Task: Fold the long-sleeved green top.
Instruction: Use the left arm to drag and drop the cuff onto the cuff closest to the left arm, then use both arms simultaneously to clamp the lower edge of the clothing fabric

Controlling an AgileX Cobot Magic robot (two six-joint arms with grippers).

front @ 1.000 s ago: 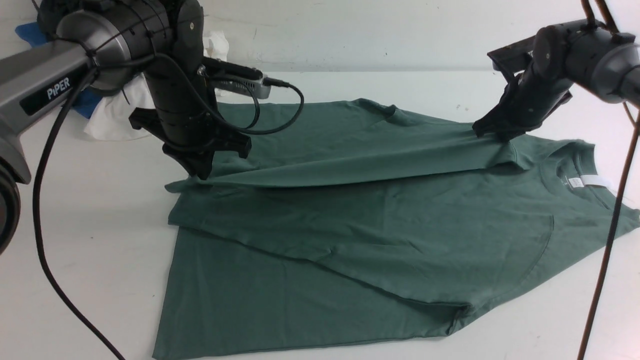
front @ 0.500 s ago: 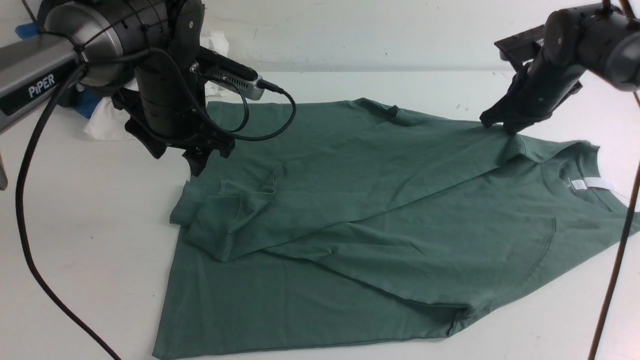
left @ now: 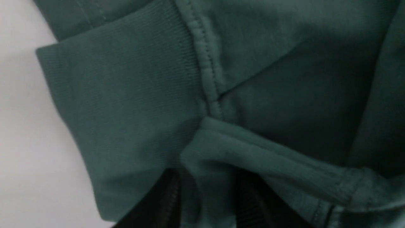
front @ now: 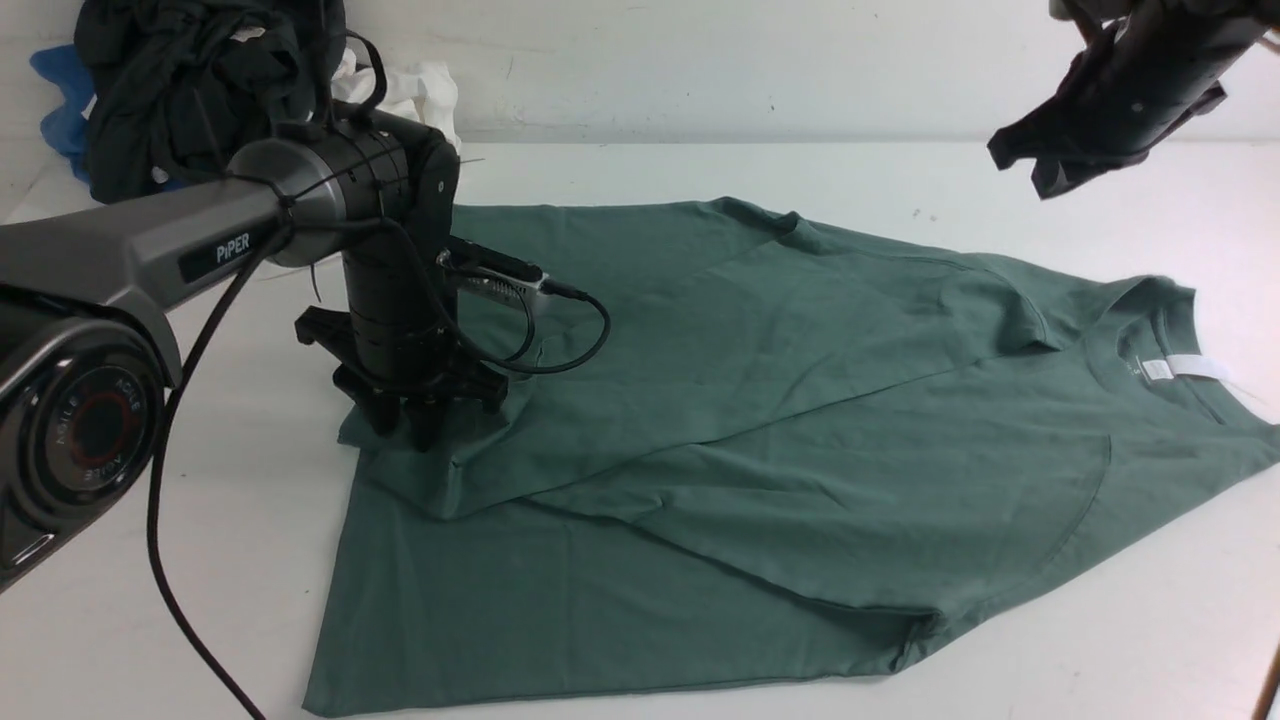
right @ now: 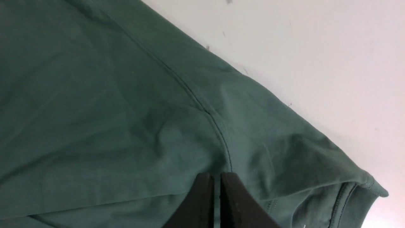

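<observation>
Pressing, left claw (front: 410, 435): your claw sits on the folded cuff (left: 120, 95) of the green top (front: 800, 400), jaws part-way apart astride a cloth ridge; whether it pinches, cannot tell.
Right claw (front: 1025, 170): hangs above the shoulder, jaws nearly together, empty.
Green top: spread on the white table (front: 700, 165), collar (front: 1150, 320) right.

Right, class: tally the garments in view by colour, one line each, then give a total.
Green: 1, green long-sleeved top
Black: 1, black garment
White: 1, white garment
Blue: 1, blue garment
Total: 4
</observation>
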